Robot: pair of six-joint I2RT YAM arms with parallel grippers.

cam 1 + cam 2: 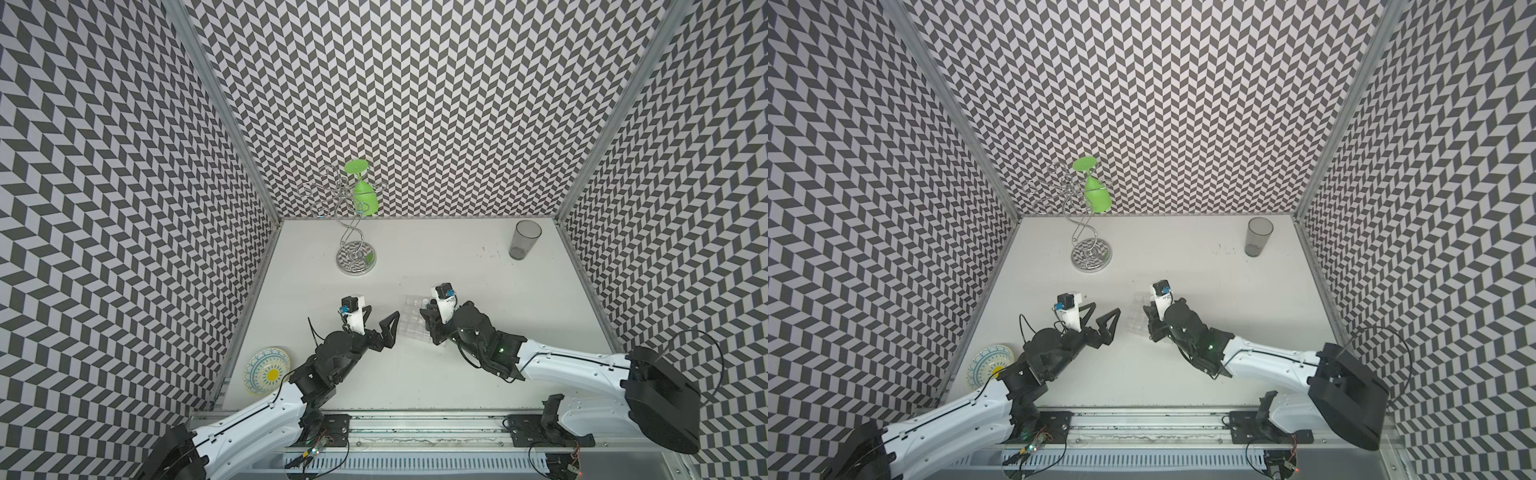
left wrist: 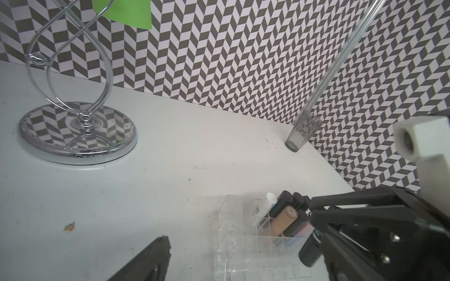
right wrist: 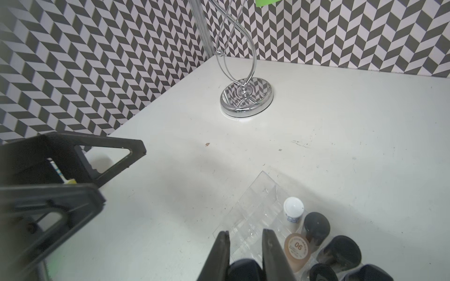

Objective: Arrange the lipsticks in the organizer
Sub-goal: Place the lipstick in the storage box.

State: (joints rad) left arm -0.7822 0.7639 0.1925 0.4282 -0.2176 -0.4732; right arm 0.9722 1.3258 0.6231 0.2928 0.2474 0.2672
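Several lipsticks (image 3: 297, 248) already stand in the clear organizer (image 3: 253, 206) at mid-table, none seen loose, as the right gripper (image 3: 245, 233) pinches one more black tube (image 2: 310, 253) over its cells and the left gripper (image 1: 383, 312) hangs spread wide, empty.

tan lipstick (image 3: 297, 248) cap: "90" as shown, or "06" upturned | white lipstick (image 3: 293, 209) print: unreadable

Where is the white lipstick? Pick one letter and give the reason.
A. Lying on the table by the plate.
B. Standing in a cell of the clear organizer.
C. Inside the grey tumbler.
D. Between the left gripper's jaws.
B: the white lipstick stands upright in a cell of the organizer, close to the tan lipstick.
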